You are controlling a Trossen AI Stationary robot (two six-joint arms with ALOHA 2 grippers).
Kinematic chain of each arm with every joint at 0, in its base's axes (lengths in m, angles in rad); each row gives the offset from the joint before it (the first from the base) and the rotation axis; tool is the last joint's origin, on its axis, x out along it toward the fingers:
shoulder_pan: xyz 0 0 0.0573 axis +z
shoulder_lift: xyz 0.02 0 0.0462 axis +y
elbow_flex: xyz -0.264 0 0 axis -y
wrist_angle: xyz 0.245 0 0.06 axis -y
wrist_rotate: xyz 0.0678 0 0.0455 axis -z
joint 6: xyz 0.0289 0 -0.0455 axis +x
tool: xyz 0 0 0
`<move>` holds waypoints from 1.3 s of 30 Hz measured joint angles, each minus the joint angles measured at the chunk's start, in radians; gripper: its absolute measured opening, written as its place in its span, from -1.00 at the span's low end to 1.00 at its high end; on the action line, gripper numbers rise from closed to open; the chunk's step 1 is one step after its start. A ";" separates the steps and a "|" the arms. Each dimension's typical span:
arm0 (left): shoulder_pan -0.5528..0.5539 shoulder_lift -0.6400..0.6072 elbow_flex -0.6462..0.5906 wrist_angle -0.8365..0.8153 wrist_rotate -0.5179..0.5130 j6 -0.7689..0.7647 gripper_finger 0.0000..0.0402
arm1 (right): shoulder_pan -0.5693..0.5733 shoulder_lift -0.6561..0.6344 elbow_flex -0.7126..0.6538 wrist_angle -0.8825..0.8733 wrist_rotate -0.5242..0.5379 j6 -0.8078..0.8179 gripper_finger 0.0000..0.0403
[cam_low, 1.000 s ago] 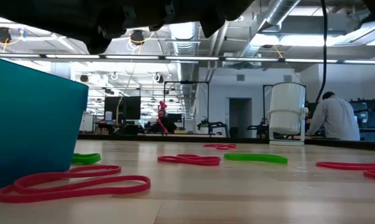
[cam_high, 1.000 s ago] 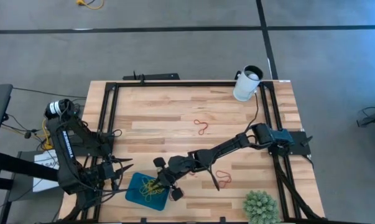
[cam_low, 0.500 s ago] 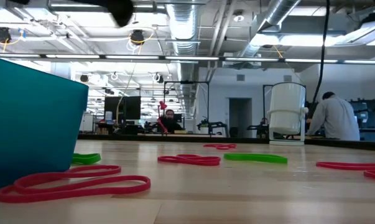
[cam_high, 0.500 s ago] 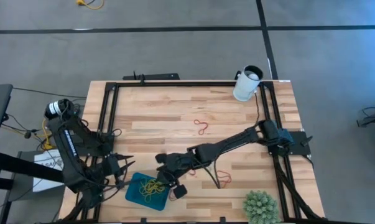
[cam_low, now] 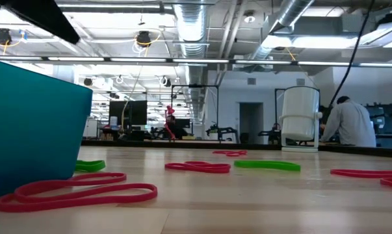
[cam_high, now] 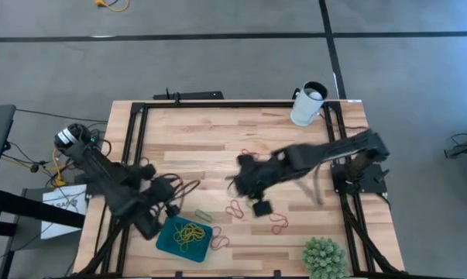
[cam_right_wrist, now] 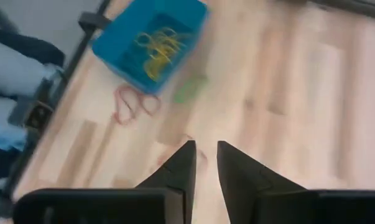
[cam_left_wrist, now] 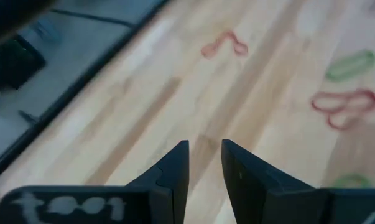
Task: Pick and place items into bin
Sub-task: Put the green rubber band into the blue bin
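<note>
Rubber bands: several yellow loops (cam_high: 188, 231) lie in the teal bin (cam_high: 169, 242) at the near left of the table; others are loose on the wood.

High view, change: a second ago the right gripper (cam_high: 247, 186) hung over the bin; it now sits mid-table, well away from it. The left arm has swung inward, its gripper (cam_high: 157, 211) just beside the bin's far edge.

High view, meaning: judged a drop-off finished; the right arm looks to be heading for another loop. Red loops (cam_high: 235, 209) lie just near of it, another red pair (cam_high: 279, 225) to the near right, a green loop (cam_high: 204, 215) beside the bin.

Low view: bin wall (cam_low: 33, 123) fills the left; a red loop (cam_low: 78, 192) lies on the table in front of it, a green band (cam_low: 267, 165) and a red one (cam_low: 197, 167) farther off. White cup (cam_low: 300, 119) at the far edge. A person stands in the room behind. Only the left gripper shows here, unlike above.

Left wrist view: fingers (cam_left_wrist: 176, 171) stand slightly apart, nothing between them; blurred red and green loops ahead.

Right wrist view: fingers (cam_right_wrist: 186, 168) slightly parted and empty, which the overhead cannot settle; bin with yellow loops ahead, red loop (cam_right_wrist: 130, 103) beside it.
</note>
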 joint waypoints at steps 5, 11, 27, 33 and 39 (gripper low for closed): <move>0.134 0.000 0.000 0.376 0.182 0.464 -0.58 | -0.078 -0.163 -0.010 -0.075 0.013 -0.003 -0.70; 0.296 0.001 0.000 0.624 0.453 0.780 -0.58 | -0.164 -0.308 -0.149 -0.044 0.020 -0.025 -0.70; 0.434 0.294 0.000 0.714 1.002 1.061 -0.58 | -0.291 -0.438 -0.737 0.391 -0.069 0.045 -0.70; 0.446 0.315 0.000 0.762 1.086 1.145 -0.58 | -0.291 -0.439 -0.799 0.506 -0.091 0.099 -0.70; 0.448 0.335 0.001 0.772 1.086 1.189 -0.58 | -0.270 -0.438 -0.810 0.537 -0.094 0.159 -0.70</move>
